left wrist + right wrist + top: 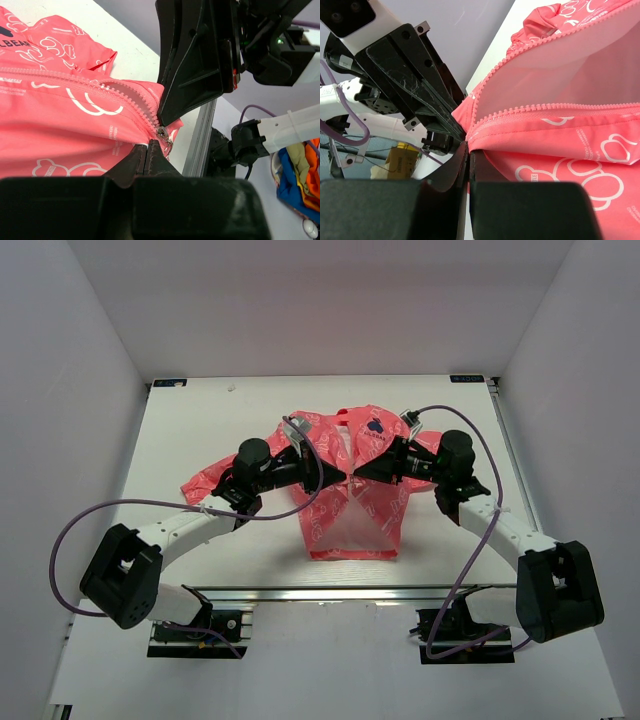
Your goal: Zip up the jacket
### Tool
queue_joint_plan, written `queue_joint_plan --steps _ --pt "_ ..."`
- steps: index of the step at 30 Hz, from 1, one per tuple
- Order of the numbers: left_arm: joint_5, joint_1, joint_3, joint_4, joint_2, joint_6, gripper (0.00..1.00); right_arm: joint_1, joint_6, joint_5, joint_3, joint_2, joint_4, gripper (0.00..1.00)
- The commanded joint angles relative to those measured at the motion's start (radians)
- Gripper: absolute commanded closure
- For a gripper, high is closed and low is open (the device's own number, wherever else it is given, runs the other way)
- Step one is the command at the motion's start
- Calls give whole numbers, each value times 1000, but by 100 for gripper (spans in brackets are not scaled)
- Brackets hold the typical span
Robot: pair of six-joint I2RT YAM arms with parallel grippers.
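The coral-pink jacket lies on the white table, front up, with its dark blue emblem near the collar. It is open in a V below the point where the two grippers meet, and pale lining shows there. My left gripper is shut on the jacket's zipper edge, its tips right beside the metal zipper slider. My right gripper faces it, almost touching, and is shut on the other zipper edge. The fabric is lifted well above the table between them.
An aluminium rail runs along the table's near edge. White walls enclose the table left, right and back. Purple cables loop off both arms. The left sleeve spreads out under the left arm.
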Motion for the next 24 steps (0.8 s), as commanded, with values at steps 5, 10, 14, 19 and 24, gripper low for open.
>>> queue_joint_plan --steps 5,10,14,19,24 --pt "157 -13 -14 -87 -39 51 100 -46 -50 57 100 3 -23 100" --pt "200 -14 -20 -170 -59 99 100 -76 -69 70 127 0 -52 100" --pt "229 -17 -34 -184 -59 102 100 -76 -78 77 123 -5 -43 100" --pt "213 -17 -16 -174 -33 61 100 -69 -102 -23 109 8 6 100" --pt "107 -14 -31 -3 -6 -78 99 -53 -247 -94 127 18 -112 100"
